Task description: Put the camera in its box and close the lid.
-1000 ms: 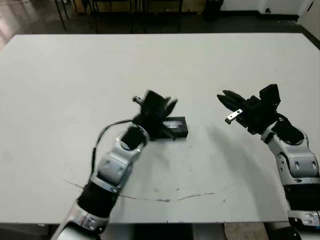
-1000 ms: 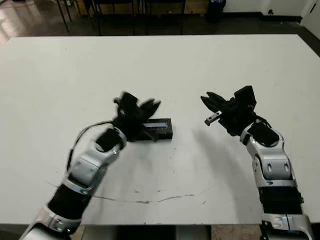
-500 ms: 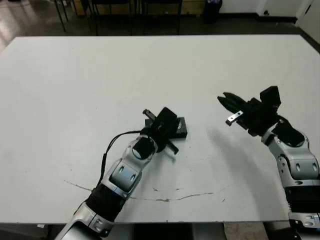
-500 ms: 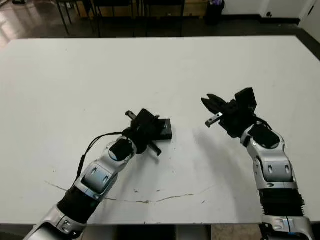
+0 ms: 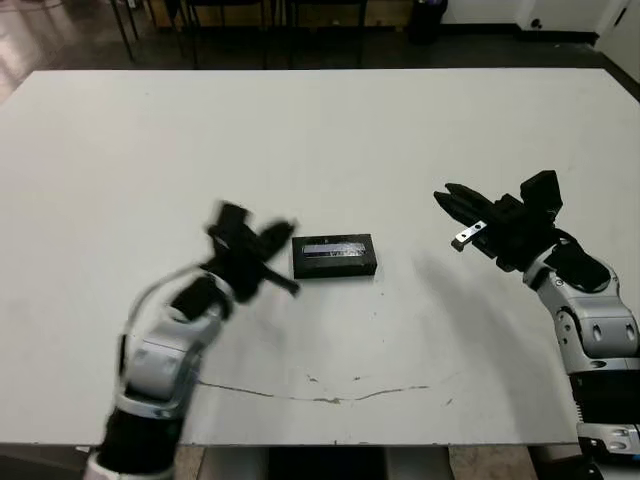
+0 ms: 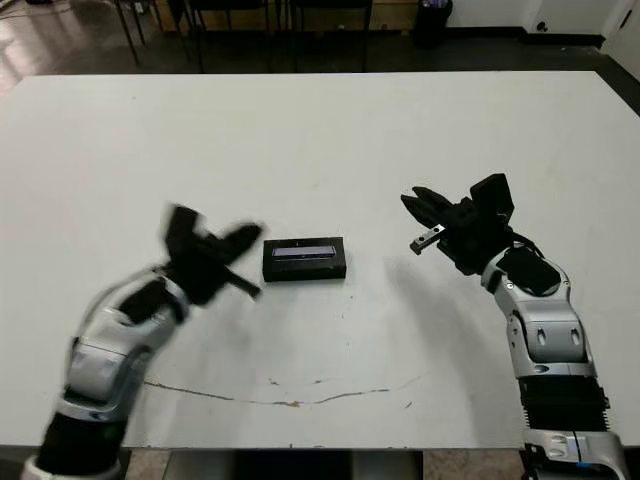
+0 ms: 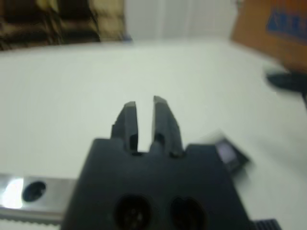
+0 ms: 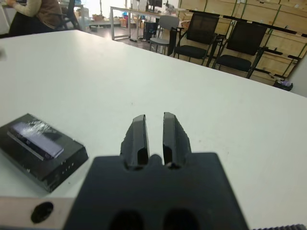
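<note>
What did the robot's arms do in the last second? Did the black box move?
The left gripper was over the closed box. It has pulled away to the robot's left and now hangs apart from the box, holding nothing. The box lies in the same spot on the table, lid on. The right gripper stayed where it was, holding nothing.

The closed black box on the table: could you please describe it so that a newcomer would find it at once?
On the white table, look near the middle, between the two robot arms. There lies a flat black rectangular box, its lid on, apart from both grippers. The pale silvery-lilac strip along its top marks it out.
</note>
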Motion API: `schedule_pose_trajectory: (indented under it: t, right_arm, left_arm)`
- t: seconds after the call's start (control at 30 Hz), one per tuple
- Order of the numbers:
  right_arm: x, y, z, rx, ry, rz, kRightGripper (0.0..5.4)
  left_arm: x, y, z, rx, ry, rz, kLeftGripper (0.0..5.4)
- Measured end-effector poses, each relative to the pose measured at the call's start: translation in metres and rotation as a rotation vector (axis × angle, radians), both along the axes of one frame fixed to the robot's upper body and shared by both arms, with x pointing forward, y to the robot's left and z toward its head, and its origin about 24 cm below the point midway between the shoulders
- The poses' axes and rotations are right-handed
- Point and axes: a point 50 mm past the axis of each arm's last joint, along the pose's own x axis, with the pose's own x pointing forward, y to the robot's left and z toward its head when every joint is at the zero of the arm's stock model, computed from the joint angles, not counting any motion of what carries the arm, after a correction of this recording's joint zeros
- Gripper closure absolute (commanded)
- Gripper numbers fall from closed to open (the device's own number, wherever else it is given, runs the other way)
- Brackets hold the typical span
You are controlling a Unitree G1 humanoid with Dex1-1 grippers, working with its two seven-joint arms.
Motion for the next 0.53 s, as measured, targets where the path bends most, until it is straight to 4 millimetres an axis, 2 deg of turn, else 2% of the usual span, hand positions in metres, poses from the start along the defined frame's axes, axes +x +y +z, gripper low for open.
schedule_pose_trajectory:
  t: [0.1, 0.2, 0.37, 0.53]
  right_arm:
    - [0.003, 0.001, 0.003, 0.012, -0.019, -0.026, 5.40]
    - [0.005, 0.002, 0.005, 0.039, -0.041, -0.073, 5.40]
    - [0.008, 0.011, 0.008, 0.119, -0.135, -0.172, 5.40]
    - [0.009, 0.019, 0.012, 0.070, -0.264, -0.312, 5.40]
  left_arm:
    - [0.009, 0.019, 0.019, -0.038, -0.093, 0.110, 5.38]
    - [0.015, 0.038, 0.025, -0.039, -0.165, 0.215, 5.38]
    - [0.023, 0.063, 0.016, -0.058, -0.232, 0.371, 5.38]
    - [0.026, 0.072, 0.001, -0.045, -0.271, 0.467, 5.38]
